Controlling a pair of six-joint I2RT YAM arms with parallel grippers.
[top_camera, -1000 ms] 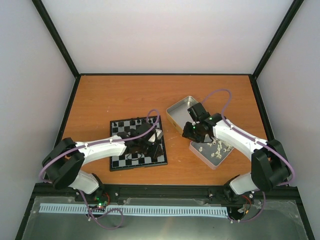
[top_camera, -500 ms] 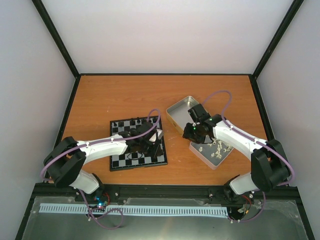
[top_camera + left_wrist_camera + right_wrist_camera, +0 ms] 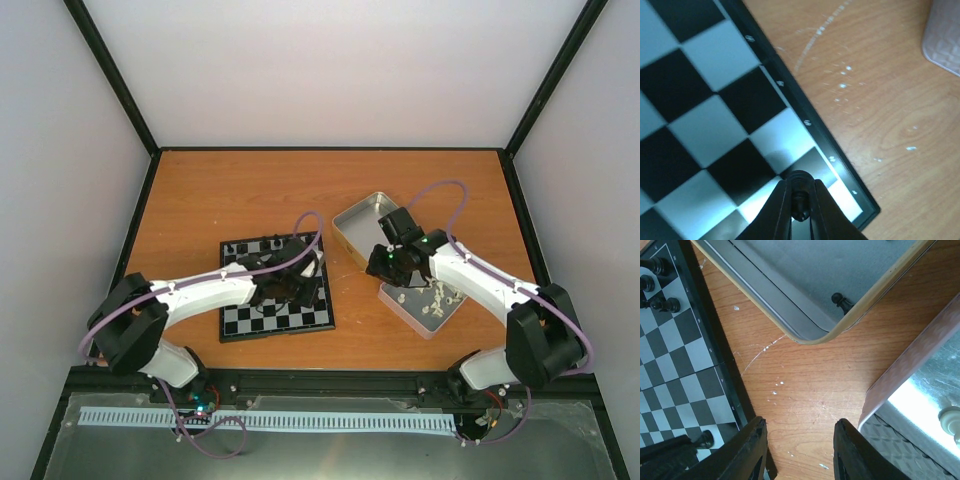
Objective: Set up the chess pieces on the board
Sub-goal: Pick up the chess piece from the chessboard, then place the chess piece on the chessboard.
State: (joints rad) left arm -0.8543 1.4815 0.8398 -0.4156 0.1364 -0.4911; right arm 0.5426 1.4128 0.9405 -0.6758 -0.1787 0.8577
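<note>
Jaws on the left gripper [image 3: 800,201] are clamping tight, having narrowed from partly open over the last second. They are now pinching a tiny black chess piece [image 3: 800,179] over a square close to the right edge of the board [image 3: 700,115]. Whether the piece is resting on that square or hanging just above it cannot be told. The grasp looks complete, so this piece is probably becoming ready to travel to the far side of the board, where other black chessmen [image 3: 659,284] are already standing in line. The right gripper [image 3: 799,450] has not changed: its jaws are standing half apart, holding and touching nothing, hovering above bare wood just right of the board. Beyond the board's right edge, one black pawn [image 3: 838,299] is waiting inside a silver tin [image 3: 790,325].
</note>
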